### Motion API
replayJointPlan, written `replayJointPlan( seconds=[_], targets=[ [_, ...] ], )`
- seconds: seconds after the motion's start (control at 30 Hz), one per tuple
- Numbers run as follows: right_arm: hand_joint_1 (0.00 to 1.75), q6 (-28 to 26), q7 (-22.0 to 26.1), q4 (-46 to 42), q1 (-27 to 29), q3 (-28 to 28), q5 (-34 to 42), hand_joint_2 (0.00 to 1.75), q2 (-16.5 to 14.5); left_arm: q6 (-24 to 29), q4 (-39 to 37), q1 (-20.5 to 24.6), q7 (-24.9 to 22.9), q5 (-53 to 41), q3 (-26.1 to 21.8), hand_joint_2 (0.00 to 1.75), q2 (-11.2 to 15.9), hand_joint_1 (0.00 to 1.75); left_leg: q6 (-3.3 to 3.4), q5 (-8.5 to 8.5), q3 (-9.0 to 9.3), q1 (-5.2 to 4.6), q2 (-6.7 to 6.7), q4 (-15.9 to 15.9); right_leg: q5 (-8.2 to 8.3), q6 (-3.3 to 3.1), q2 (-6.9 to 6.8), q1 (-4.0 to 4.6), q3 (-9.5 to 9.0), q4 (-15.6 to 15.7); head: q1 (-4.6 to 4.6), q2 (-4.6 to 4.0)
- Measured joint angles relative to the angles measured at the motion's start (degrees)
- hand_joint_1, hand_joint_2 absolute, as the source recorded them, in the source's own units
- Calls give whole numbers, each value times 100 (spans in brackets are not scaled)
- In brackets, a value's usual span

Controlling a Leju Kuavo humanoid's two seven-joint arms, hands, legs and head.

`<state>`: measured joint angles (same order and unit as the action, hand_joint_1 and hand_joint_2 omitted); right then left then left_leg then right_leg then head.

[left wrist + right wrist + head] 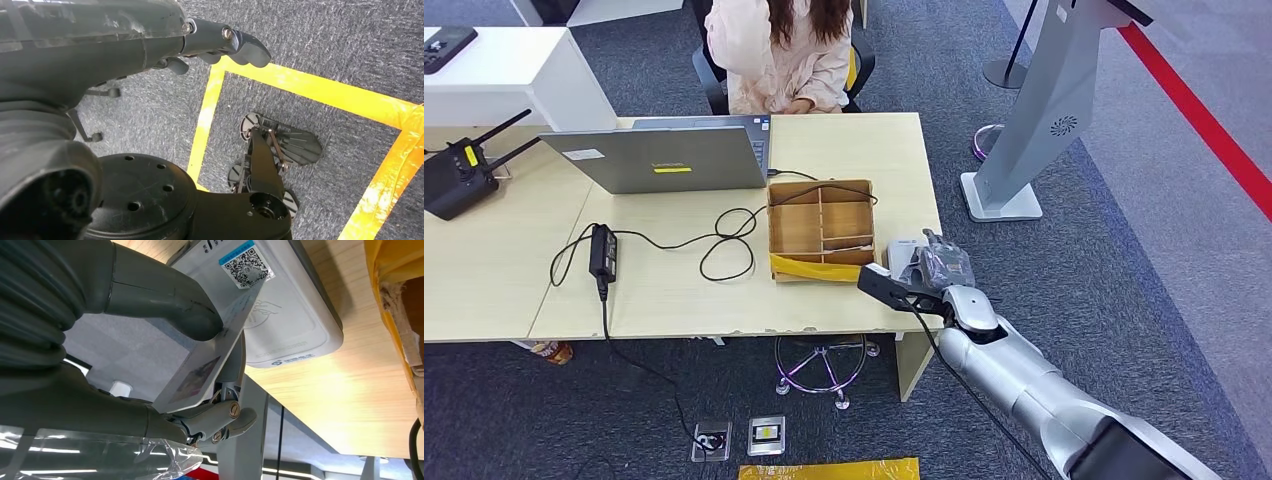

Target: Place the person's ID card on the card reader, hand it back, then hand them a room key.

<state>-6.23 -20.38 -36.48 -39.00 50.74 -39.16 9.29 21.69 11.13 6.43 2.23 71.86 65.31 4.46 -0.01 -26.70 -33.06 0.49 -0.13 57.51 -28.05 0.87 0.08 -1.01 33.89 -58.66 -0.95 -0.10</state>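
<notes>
My right hand hovers at the right end of the table, over the white card reader. In the right wrist view the thumb presses the ID card against the fingers below it. The card is tilted, and its far edge overlaps the near side of the card reader, which carries a QR sticker. Whether card and reader touch is unclear. The person sits across the table. My left hand hangs over the carpet and holds nothing.
A cardboard box with several compartments stands just left of the reader; a pale flat item lies in one. Further left are a laptop, a power adapter with looping cable and a black radio unit. A kiosk stand rises on the right.
</notes>
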Motion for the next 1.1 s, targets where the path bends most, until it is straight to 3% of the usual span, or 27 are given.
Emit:
replayJointPlan(
  seconds=[0.63,0.87,1.1],
  targets=[
    [175,107,-227,-52,-79,-152,-268,175,67,-10,0,-2,-2,-48,31,0,0,0,0,1,-1,0,-1,0,1,0,-3,0,-6,-1,0,1],
    [175,561,-562,-755,-806,-162,-319,175,100,-11,-4,0,40,-71,46,0,-1,0,-1,3,-1,0,6,0,5,3,1,-1,-3,-4,0,1],
    [175,689,-378,-1173,-1509,-139,-222,175,-242,-8,-7,27,152,8,46,0,-18,0,-4,5,-2,7,3,0,2,-1,-1,7,-2,-4,-1,1]
  ],
)
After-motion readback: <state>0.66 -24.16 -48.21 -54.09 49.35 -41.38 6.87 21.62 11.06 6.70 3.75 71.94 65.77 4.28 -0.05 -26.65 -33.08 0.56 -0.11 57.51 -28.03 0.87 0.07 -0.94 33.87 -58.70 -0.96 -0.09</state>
